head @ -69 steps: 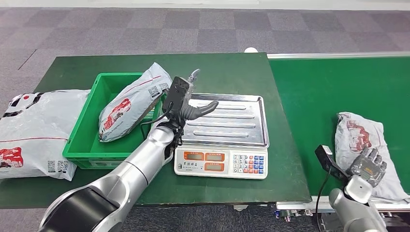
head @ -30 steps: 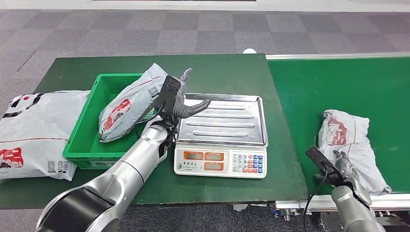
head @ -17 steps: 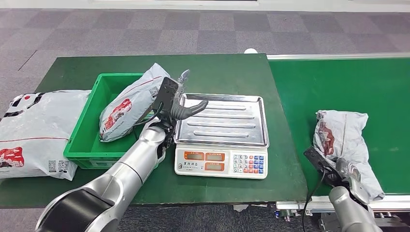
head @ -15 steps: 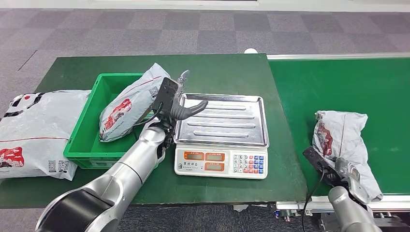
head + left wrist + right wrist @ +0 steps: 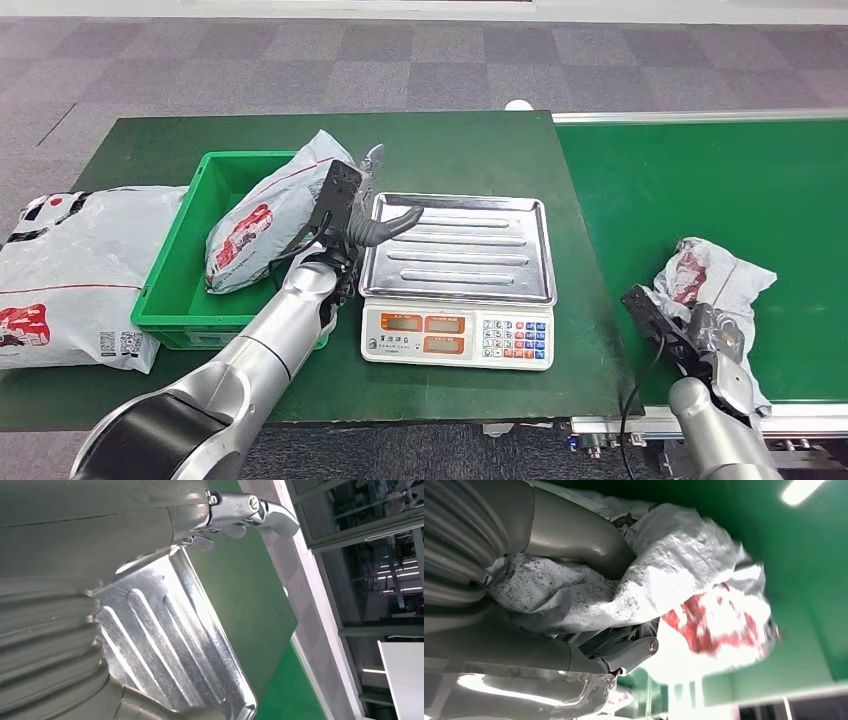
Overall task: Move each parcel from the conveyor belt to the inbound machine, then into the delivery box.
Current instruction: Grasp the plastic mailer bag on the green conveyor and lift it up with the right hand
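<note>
Green table (image 5: 450,140) on grey carpet-tile floor (image 5: 300,60); green conveyor belt (image 5: 700,190) abuts table's right side. Scale (image 5: 458,290) with steel tray at table centre; green crate (image 5: 175,290) just left, parcel in crate (image 5: 270,215) leaning on rim. Large bag (image 5: 70,270) left of crate. Left hand (image 5: 365,215) above tray's left edge, fingers spread, holding nothing. Right hand (image 5: 715,335) grips crumpled parcel (image 5: 715,285) at belt's near edge; thumb (image 5: 574,535) pressed into wrap.

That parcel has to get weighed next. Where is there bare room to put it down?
The scale tray is bare, bordered by the left hand at its bin-side edge. Table behind the scale is free too. The bin is crowded by a parcel. The right hand grips the belt parcel.
</note>
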Robot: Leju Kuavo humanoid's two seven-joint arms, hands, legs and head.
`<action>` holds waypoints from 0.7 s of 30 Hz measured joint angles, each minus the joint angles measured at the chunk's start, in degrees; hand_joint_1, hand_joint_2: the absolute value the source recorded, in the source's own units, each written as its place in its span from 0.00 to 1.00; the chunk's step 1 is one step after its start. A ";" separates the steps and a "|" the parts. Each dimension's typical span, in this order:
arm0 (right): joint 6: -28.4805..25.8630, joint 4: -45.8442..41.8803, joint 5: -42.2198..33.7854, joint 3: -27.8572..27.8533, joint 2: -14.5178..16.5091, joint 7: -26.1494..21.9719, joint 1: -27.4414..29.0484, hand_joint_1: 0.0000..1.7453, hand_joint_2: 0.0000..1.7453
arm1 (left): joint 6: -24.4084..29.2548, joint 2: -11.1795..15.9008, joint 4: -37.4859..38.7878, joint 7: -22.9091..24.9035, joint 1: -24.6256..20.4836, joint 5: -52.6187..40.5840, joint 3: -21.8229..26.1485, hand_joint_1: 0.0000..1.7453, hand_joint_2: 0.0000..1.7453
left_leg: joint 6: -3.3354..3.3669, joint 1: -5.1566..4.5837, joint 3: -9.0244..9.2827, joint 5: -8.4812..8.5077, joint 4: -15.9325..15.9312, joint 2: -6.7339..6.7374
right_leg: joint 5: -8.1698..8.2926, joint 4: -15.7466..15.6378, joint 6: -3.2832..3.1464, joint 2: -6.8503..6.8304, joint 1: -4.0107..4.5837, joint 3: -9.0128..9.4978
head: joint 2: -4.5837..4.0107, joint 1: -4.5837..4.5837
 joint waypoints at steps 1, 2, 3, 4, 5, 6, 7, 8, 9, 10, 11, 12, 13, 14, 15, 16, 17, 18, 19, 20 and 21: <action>-0.02 -0.93 0.05 0.16 0.00 0.06 0.11 1.00 1.00 | 0.02 0.02 -0.03 0.00 0.00 -0.03 0.16 0.00 1.00 | 0.00 0.00 0.00 0.00 0.00 0.00 | 0.00 0.00 0.00 0.00 0.00 0.00 | 0.00 0.00; -0.02 -1.73 0.08 0.34 0.01 0.07 0.27 1.00 1.00 | 0.03 0.03 -0.05 0.00 0.00 -0.05 0.33 0.00 1.00 | 0.00 0.00 0.00 0.00 0.00 -0.01 | 0.00 0.00 0.00 -0.01 0.00 0.00 | 0.00 0.00; -0.02 -2.40 0.10 0.51 0.01 0.07 0.46 1.00 1.00 | 0.05 0.04 -0.06 0.00 0.00 -0.05 0.47 0.00 1.00 | 0.00 0.00 -0.01 0.00 0.00 -0.02 | 0.00 0.00 0.00 -0.02 0.00 0.00 | 0.00 0.00; -0.02 -2.96 0.12 0.65 0.02 0.07 0.64 1.00 1.00 | 0.06 0.07 -0.07 0.00 0.00 -0.05 0.55 0.00 1.00 | 0.00 0.00 -0.01 0.00 0.00 -0.03 | 0.00 0.00 0.00 -0.03 0.00 0.00 | 0.00 0.00; -0.02 -3.40 0.13 0.76 0.03 0.07 0.78 1.00 1.00 | 0.07 0.09 -0.07 0.00 0.00 -0.05 0.58 0.00 1.00 | 0.00 -0.01 -0.02 0.00 0.00 -0.04 | 0.00 0.00 0.00 -0.04 0.00 0.00 | 0.00 0.00; -0.02 -3.75 0.14 0.83 0.03 0.07 0.88 1.00 1.00 | 0.07 0.11 -0.07 0.00 0.00 -0.05 0.60 0.00 1.00 | 0.00 0.00 -0.02 0.00 0.00 -0.04 | 0.00 0.00 0.00 -0.03 0.00 0.00 | 0.00 0.00; -0.02 -4.05 0.15 0.88 0.04 0.07 0.94 1.00 1.00 | 0.07 0.13 -0.08 0.00 0.00 -0.05 0.60 0.00 1.00 | 0.00 0.00 -0.02 0.00 0.00 -0.03 | 0.00 0.00 0.00 -0.03 0.00 -0.01 | 0.00 0.00; -0.01 -4.27 0.15 0.91 0.04 0.07 0.97 1.00 1.00 | 0.07 0.14 -0.08 0.00 0.00 -0.06 0.60 0.00 1.00 | 0.00 0.00 -0.02 0.00 0.00 -0.03 | 0.00 0.00 0.00 -0.03 0.00 -0.01 | 0.00 0.00; -0.01 -4.45 0.15 0.95 0.04 0.07 0.99 1.00 1.00 | 0.07 0.15 -0.09 0.00 0.00 -0.07 0.60 0.00 1.00 | 0.00 0.00 -0.02 0.00 0.00 -0.03 | 0.00 0.00 0.00 -0.02 0.00 -0.01 | 0.00 0.00; -0.01 -4.60 0.15 1.00 0.04 0.07 1.02 1.00 1.00 | 0.07 0.16 -0.09 0.00 0.00 -0.07 0.60 0.00 1.00 | 0.00 0.00 -0.02 0.00 0.00 -0.03 | 0.00 0.00 0.00 -0.03 0.00 -0.01 | 0.00 0.00; -0.01 -4.74 0.15 1.04 0.04 0.07 1.07 1.00 1.00 | 0.07 0.17 -0.09 0.00 0.00 -0.08 0.60 0.00 1.00 | 0.00 0.00 -0.02 0.00 0.00 -0.03 | 0.00 0.00 0.00 -0.03 0.00 -0.01 | 0.00 0.00; -0.03 -4.88 0.15 1.09 0.04 0.07 1.11 1.00 1.00 | 0.07 0.18 -0.09 0.00 0.00 -0.08 0.60 0.00 1.00 | 0.00 0.00 -0.02 0.00 0.00 -0.04 | 0.00 0.00 0.00 -0.03 0.00 -0.01 | 0.00 0.00; -0.12 -5.00 0.15 1.12 0.04 0.04 1.16 1.00 1.00 | 0.07 0.19 -0.09 0.00 0.00 -0.08 0.61 0.00 1.00 | 0.00 0.00 -0.02 0.00 0.00 -0.04 | 0.00 0.00 0.00 -0.03 0.00 -0.01 | 0.00 0.00; -0.58 -5.14 0.16 1.14 0.04 -0.11 1.19 1.00 1.00 | 0.08 0.20 -0.09 0.00 0.00 -0.08 0.61 0.00 1.00 | 0.00 0.00 -0.02 0.00 0.00 -0.04 | 0.00 0.00 0.00 -0.03 0.00 -0.01 | 0.00 0.00; -1.57 -5.39 0.21 1.15 0.04 -0.43 1.26 1.00 1.00 | 0.13 0.21 -0.08 0.00 0.00 -0.08 0.62 0.00 1.00 | 0.00 -0.01 -0.02 0.00 0.00 -0.04 | 0.00 0.00 0.00 -0.03 0.00 -0.01 | 0.00 0.00; -3.22 -5.87 0.30 1.15 0.04 -0.95 1.35 1.00 1.00 | 0.20 0.22 -0.08 -0.01 0.00 -0.08 0.63 0.00 1.00 | 0.00 -0.01 -0.02 0.00 0.00 -0.04 | 0.00 0.00 0.00 -0.03 -0.01 -0.01 | 0.00 0.00; -5.39 -6.64 0.47 1.15 0.04 -1.63 1.46 1.00 1.00 | 0.28 0.23 -0.07 -0.02 0.00 -0.10 0.64 0.00 1.00 | 0.00 -0.01 -0.03 0.00 0.00 -0.04 | 0.00 0.00 0.00 -0.03 -0.01 -0.02 | 0.00 0.00; -7.72 -7.77 0.69 1.15 0.04 -2.34 1.56 1.00 1.00 | 0.36 0.22 -0.07 -0.05 0.01 -0.14 0.65 0.00 1.00 | 0.00 -0.02 -0.03 0.00 0.00 -0.03 | 0.00 0.00 0.00 -0.03 -0.01 -0.02 | 0.00 0.00; -10.01 -9.15 0.96 1.15 0.03 -3.02 1.62 1.00 1.00 | 0.39 0.21 -0.07 -0.12 0.01 -0.23 0.66 0.00 1.00 | 0.00 -0.02 -0.02 0.00 0.00 -0.03 | 0.00 0.00 0.00 -0.02 -0.01 -0.03 | 0.00 0.00; -11.96 -10.62 1.25 1.15 0.01 -3.59 1.65 1.00 1.00 | 0.41 0.19 -0.06 -0.20 0.01 -0.33 0.67 0.00 1.00 | 0.00 -0.02 -0.02 0.00 0.00 -0.02 | 0.00 0.00 0.00 -0.02 -0.01 -0.04 | 0.00 0.00; -13.49 -12.03 1.51 1.15 -0.01 -4.04 1.67 1.00 1.00 | 0.43 0.16 -0.05 -0.31 0.01 -0.42 0.67 0.00 1.00 | 0.00 -0.02 -0.02 0.00 0.00 -0.02 | 0.00 0.00 0.00 -0.01 -0.01 -0.04 | 0.00 0.00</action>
